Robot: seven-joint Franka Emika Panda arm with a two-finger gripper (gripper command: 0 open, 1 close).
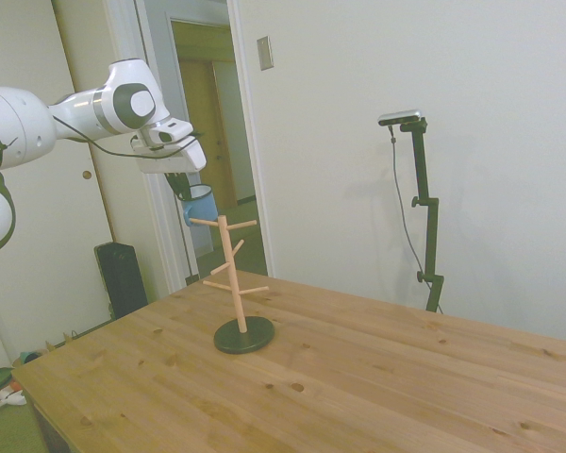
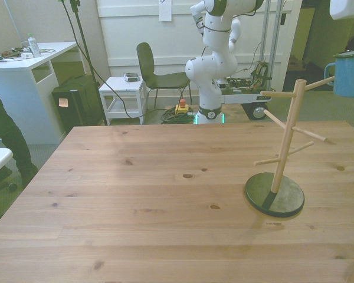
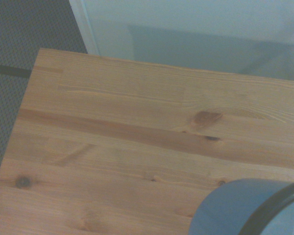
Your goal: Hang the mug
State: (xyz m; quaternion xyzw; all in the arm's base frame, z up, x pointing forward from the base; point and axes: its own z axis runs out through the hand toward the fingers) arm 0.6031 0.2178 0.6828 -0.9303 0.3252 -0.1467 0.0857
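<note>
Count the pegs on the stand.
6 on the stand: two at the top, two mid-height, two lower; none looks hidden. The tool holds the mug near the top pair.

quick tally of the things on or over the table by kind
mug: 1, light blue, held up by the gripper beside the stand's top
wooden peg stand: 1, on a dark round base
Total: 2
</note>
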